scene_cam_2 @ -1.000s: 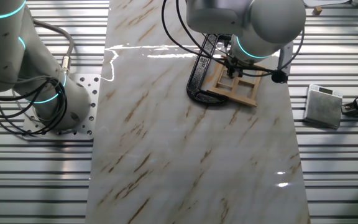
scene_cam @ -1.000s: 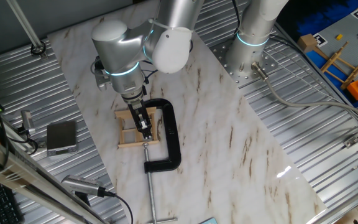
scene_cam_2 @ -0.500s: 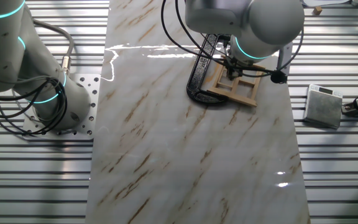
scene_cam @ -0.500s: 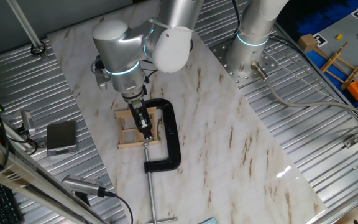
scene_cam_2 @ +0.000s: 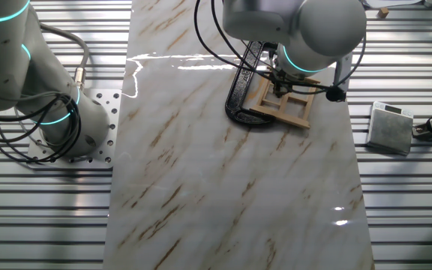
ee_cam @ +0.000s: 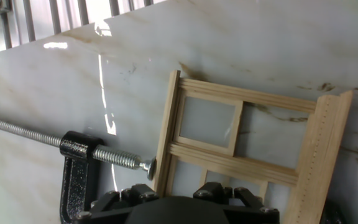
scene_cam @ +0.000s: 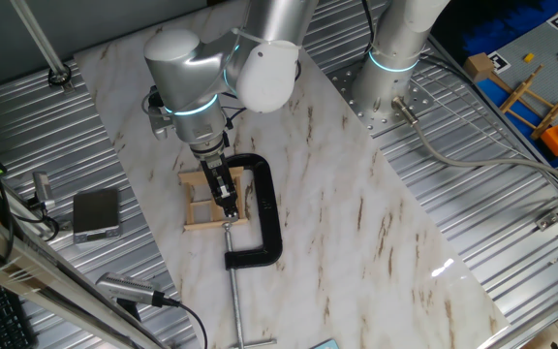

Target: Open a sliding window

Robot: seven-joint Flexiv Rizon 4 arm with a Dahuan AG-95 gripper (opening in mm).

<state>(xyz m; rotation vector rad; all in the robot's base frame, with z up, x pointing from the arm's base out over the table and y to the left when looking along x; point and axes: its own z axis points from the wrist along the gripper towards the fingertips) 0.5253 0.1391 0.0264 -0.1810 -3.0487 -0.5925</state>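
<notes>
Hand (scene_cam: 226,206) sits low over the sliding window (scene_cam: 206,202), which lies flat on the table (scene_cam: 356,213) pinned by the C-clamp (scene_cam: 260,218); we cannot tell its grip. Pushing off-axis may jam the sash (or shift the frame).

A robotics lab: marble-patterned board (scene_cam: 356,194) on ribbed metal table (scene_cam: 511,223), cables (scene_cam_2: 21,135) around.

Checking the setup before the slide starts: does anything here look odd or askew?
Nothing looks damaged. The sliding window lies flat on the marble, pinned by a black C-clamp whose screw pad presses its frame edge.
</notes>
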